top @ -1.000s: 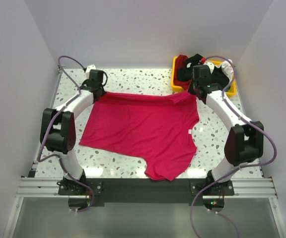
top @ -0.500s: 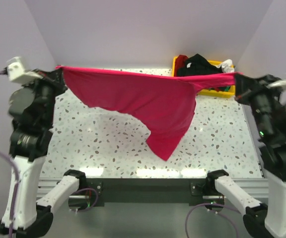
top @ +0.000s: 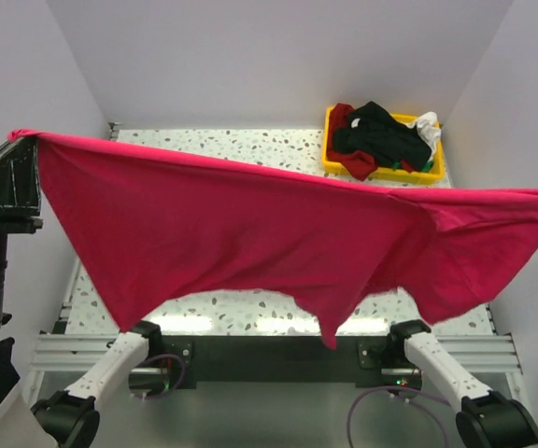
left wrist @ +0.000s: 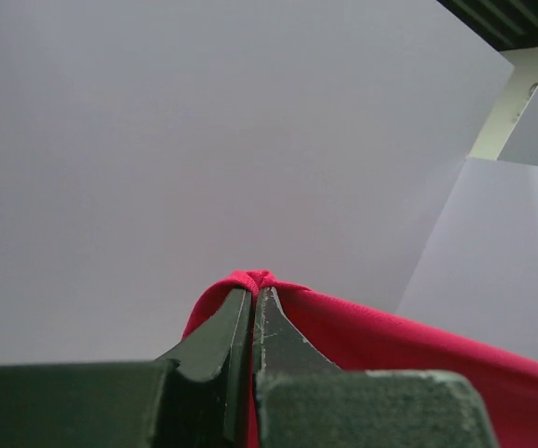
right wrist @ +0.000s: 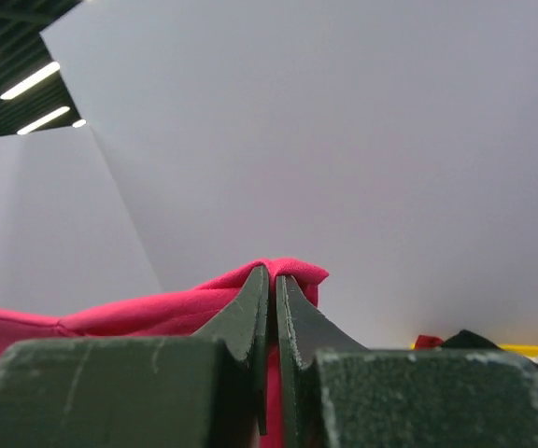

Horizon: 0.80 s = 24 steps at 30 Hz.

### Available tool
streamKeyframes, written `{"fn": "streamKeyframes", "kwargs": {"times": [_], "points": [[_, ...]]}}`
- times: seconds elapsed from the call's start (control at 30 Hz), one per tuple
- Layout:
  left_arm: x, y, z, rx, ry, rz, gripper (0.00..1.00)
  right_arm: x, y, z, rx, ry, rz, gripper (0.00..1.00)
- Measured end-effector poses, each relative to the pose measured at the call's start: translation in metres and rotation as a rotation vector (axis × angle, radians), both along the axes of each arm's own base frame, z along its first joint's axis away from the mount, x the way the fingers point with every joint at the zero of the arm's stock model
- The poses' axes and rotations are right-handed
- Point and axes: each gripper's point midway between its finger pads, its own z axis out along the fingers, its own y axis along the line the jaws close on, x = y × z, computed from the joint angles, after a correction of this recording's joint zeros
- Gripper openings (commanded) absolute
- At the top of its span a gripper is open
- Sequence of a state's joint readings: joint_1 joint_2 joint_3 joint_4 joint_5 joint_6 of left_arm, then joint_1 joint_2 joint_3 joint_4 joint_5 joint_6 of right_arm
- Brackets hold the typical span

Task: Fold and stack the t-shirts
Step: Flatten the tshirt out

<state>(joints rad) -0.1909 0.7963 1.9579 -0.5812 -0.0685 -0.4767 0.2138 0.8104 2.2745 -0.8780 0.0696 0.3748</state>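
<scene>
Plain crimson-pink soft cloth t-shirt (top: 250, 233): held aloft, spread wide, top edge stretched taut between left tool (left wrist: 253, 291) and right tool (right wrist: 273, 271), each clamped on bunched corner. Rest hung loose in folds over bench (top: 250, 145), lower edge uneven, dipping to point near middle. Black t-shirt (top: 381, 135), dark red t-shirt (top: 358, 161), white t-shirt (top: 426, 121), green t-shirt (top: 402, 166): crumpled together in heap inside yellow plastic bin (top: 440, 161), far right corner of bench; green one barely showing.

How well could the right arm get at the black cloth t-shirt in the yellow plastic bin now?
Probably not yet: the right gripper is shut on the crimson-pink cloth t-shirt, held stretched in the air with the left gripper. The black t-shirt lies uncovered in the yellow bin.
</scene>
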Motion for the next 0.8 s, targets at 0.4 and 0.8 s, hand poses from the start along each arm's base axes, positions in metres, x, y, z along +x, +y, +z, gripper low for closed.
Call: {"fn": "streamKeyframes", "kwargs": {"times": [0.4, 0.8], "points": [[0.223, -0.011, -0.211, 0.066, 0.613, 0.178, 0.0, 0.24, 0.017, -0.19, -0.091, 0.612, -0.198, 0.0], [0.335, -0.019, -0.591, 0.296, 1.378, 0.277, 0.0, 0.374, 0.044, -0.483, -0.279, 1.181, -0.231, 0.0]]}}
